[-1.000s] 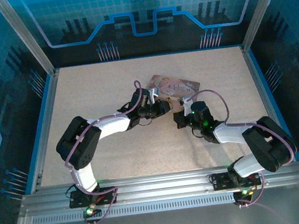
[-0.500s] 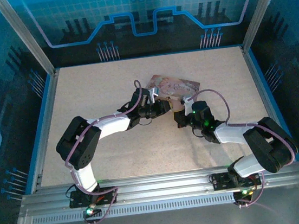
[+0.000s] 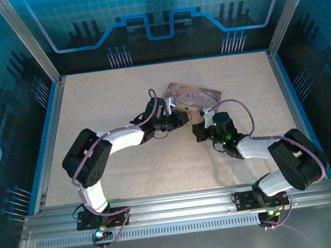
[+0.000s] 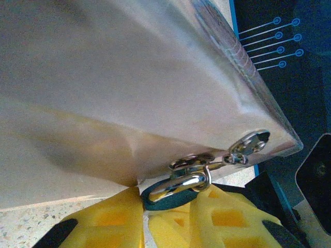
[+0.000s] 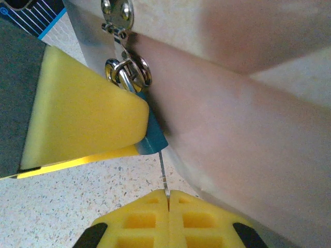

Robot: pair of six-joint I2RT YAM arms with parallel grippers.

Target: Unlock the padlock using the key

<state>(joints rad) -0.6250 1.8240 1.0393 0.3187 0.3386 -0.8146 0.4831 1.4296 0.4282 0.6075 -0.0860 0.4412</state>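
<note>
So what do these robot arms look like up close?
The left arm and right arm are both black joints with a white middle link, trailed by a thin purple cable. Small green lights glow on them. Their fingers are bright yellow with square recesses.

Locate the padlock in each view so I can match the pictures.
Top external: too small to tell, at the tin's near edge.
Left wrist: padlock bottom centre, just below the tin.
Right wrist: padlock left of centre, against the tin.
Shared landmark: the pink tin.
</note>
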